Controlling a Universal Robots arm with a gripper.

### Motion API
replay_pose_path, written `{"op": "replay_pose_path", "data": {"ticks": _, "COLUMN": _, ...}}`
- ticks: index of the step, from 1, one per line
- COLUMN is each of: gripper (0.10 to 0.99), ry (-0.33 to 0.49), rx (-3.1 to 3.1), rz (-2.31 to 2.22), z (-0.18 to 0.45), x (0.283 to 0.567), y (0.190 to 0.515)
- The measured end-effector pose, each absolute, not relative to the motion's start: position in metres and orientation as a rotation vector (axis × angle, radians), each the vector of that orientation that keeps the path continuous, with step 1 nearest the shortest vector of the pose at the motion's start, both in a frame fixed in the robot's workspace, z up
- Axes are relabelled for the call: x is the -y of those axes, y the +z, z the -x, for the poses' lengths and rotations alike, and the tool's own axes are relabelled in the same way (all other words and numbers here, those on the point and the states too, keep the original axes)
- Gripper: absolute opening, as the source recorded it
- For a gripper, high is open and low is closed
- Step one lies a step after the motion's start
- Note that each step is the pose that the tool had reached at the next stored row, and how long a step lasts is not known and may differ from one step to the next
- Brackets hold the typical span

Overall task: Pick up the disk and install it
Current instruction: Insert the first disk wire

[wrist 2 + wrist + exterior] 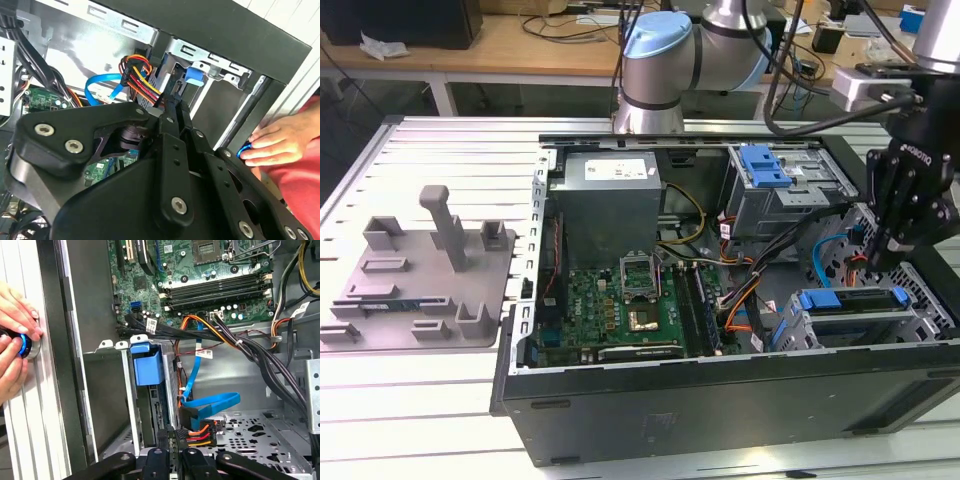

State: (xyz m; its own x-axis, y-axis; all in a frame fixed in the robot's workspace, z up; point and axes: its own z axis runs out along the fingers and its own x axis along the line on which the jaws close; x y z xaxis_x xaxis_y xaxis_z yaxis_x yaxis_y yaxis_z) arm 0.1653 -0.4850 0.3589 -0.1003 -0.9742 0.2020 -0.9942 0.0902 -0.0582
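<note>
The disk (855,300), edged by its bright blue carrier frame, sits in the drive cage at the exterior view's right, inside the open computer case. In the first wrist view the blue carrier end (147,367) shows slotted into the metal bay, and in the second wrist view it (192,76) shows beyond the fingers. My gripper (882,260) hangs just above the cage's far end, close to the disk and apart from it. Its black fingers are nearly closed with a narrow gap between them in both wrist views (172,435) (172,105).
A grey fixture plate (420,270) with upright posts lies at the exterior view's left. A second blue latch (765,165) tops the rear cage. Blue and orange cables (210,402) run beside my fingers. A person's hands (15,340) hold a blue round knob outside the case wall.
</note>
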Motion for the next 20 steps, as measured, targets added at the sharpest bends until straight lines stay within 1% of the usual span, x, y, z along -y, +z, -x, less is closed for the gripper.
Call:
{"op": "replay_pose_path", "data": {"ticks": 5, "gripper": 0.169, "ry": 0.222, "rx": 2.257, "rz": -2.058, "z": -0.165, "x": 0.500, "y": 0.359}}
{"op": "replay_pose_path", "data": {"ticks": 17, "gripper": 0.169, "ry": 0.131, "rx": 2.277, "rz": -2.131, "z": -0.165, "x": 0.513, "y": 0.359}}
{"op": "replay_pose_path", "data": {"ticks": 20, "gripper": 0.169, "ry": 0.127, "rx": 2.277, "rz": -2.134, "z": -0.165, "x": 0.516, "y": 0.359}}
